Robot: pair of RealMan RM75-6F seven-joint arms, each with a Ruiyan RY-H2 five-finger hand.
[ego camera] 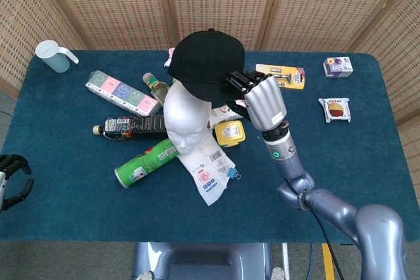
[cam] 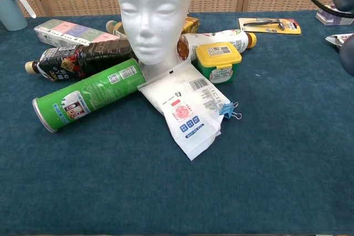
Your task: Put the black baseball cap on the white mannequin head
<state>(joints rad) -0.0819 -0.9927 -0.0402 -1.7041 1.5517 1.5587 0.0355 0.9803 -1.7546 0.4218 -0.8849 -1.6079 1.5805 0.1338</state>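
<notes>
The black baseball cap (ego camera: 207,62) hangs in the air just above and behind the top of the white mannequin head (ego camera: 186,119), in the head view. My right hand (ego camera: 261,100) grips the cap at its right front edge. The mannequin head (cam: 153,15) stands upright in the table's middle; the chest view shows its face but not the cap. Only the right forearm shows at that view's top right corner. My left hand (ego camera: 13,180) sits at the table's front left edge, fingers curled, holding nothing.
Around the mannequin lie a green can (ego camera: 146,162), a dark bottle (ego camera: 128,126), a white packet (ego camera: 210,167), a yellow box (ego camera: 230,132) and a colourful carton (ego camera: 122,92). A pale blue cup (ego camera: 53,56) stands far left. Small packets (ego camera: 337,65) lie at the right.
</notes>
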